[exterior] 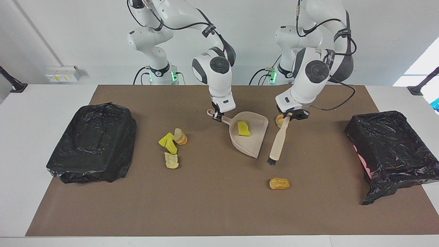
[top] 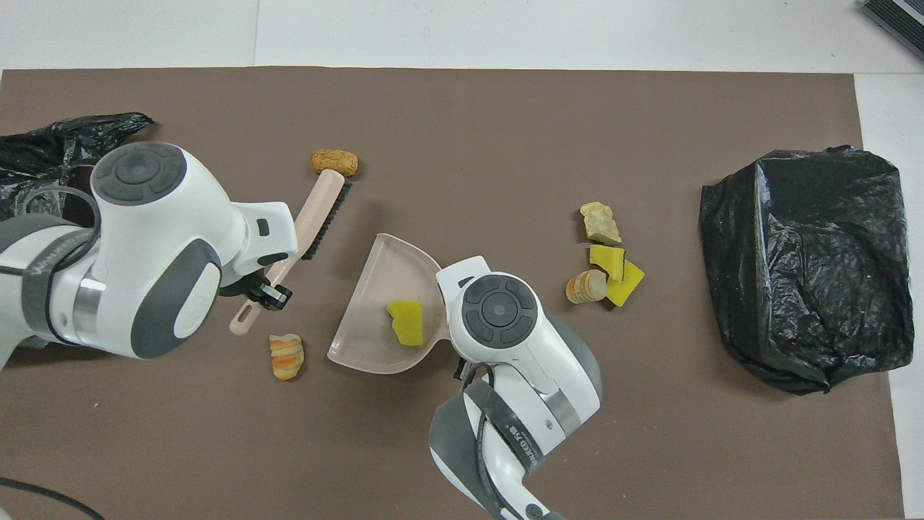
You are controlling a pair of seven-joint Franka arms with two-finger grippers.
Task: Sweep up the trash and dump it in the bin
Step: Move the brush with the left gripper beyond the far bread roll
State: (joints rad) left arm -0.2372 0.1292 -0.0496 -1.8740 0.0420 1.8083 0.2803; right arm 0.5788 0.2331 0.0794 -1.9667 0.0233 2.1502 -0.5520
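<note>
The left hand (exterior: 287, 118) is clamped on the handle of a beige brush (exterior: 278, 142), a slim, smooth stick with a strip of black bristles (top: 326, 222) along one side. The brush is carried tilted over the brown mat (exterior: 212, 206), beside the open mouth of the dustpan but apart from it. The right hand (exterior: 215, 117) is clamped on the short handle of the beige dustpan (exterior: 255, 135), a smooth, shallow, shovel-shaped pan that widens to a straight lip.

A yellow sponge chunk (exterior: 243, 128), soft and blocky, lies inside the pan. A stack of tan slices (top: 286, 355) rests on the mat just under the left hand, nearer to the robots than the brush head. A golden-brown lump (exterior: 279, 183), oval and crusty, lies farther from the robots than the brush tip, with bare mat all round it. A cluster of two yellow sponge pieces (exterior: 167, 142), a sliced stack (exterior: 180, 136) and a pale ragged lump (exterior: 171, 160) sits toward the right arm's end.

A bin lined with crinkled black plastic (exterior: 391, 147) stands open at the left arm's end of the worktop (exterior: 20, 144); a second black-bagged bin (exterior: 92, 142) stands at the right arm's end. Wide bare mat is left between the scraps and both bins.
</note>
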